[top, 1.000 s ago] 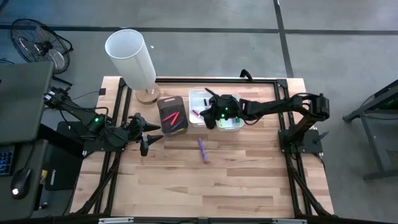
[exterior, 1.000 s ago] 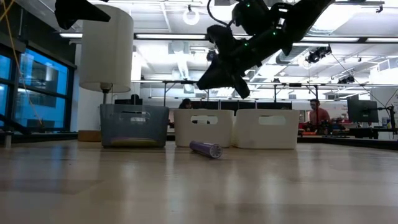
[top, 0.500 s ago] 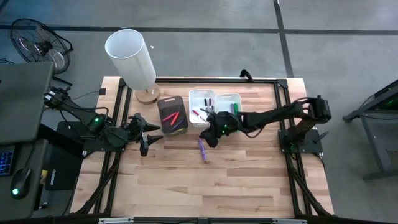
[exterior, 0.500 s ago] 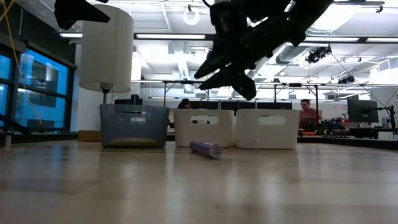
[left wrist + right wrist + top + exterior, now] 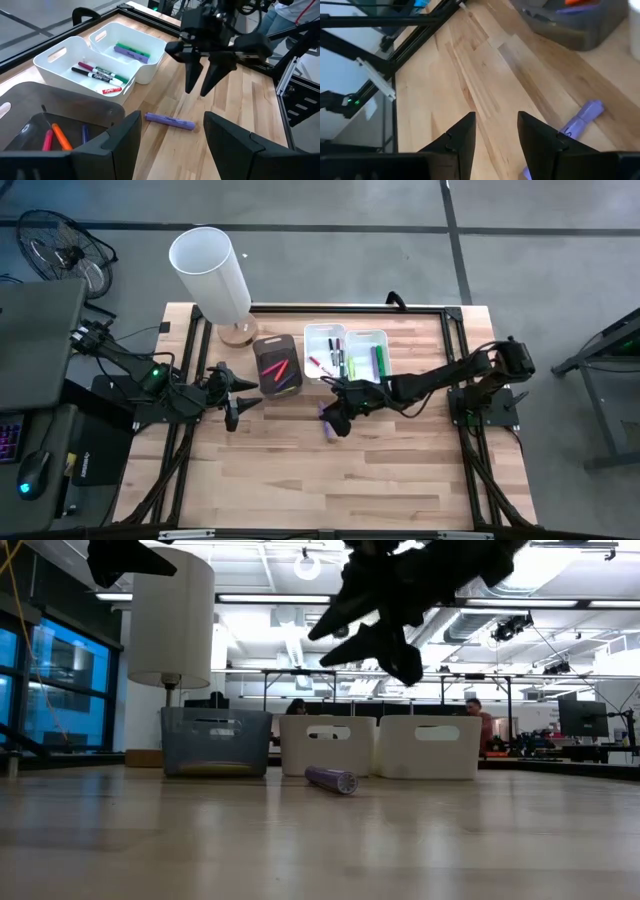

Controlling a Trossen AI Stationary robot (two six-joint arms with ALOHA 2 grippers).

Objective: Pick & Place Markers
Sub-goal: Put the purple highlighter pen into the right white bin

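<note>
Since a second ago our right gripper (image 5: pixel 333 418) has swung away from the white bins (image 5: pixel 346 354) and now hangs over the purple marker (image 5: pixel 327 423) lying on the bare wooden table (image 5: pixel 400 470), its fingers (image 5: pixel 191 75) spread apart, pointing down and holding nothing. In the low view it hangs well above the marker, not touching it. That marker lies on its side just in front of the bins, apart from them. We see more markers already in the bins: red and dark ones (image 5: pixel 97 73) in the left white bin, green and purple (image 5: pixel 131 50) in the right white bin, and red, orange and purple (image 5: pixel 55 137) in the dark bin (image 5: pixel 276 365). Our left gripper (image 5: pixel 243 399) waits left of the dark bin, fingers wide and empty.
</note>
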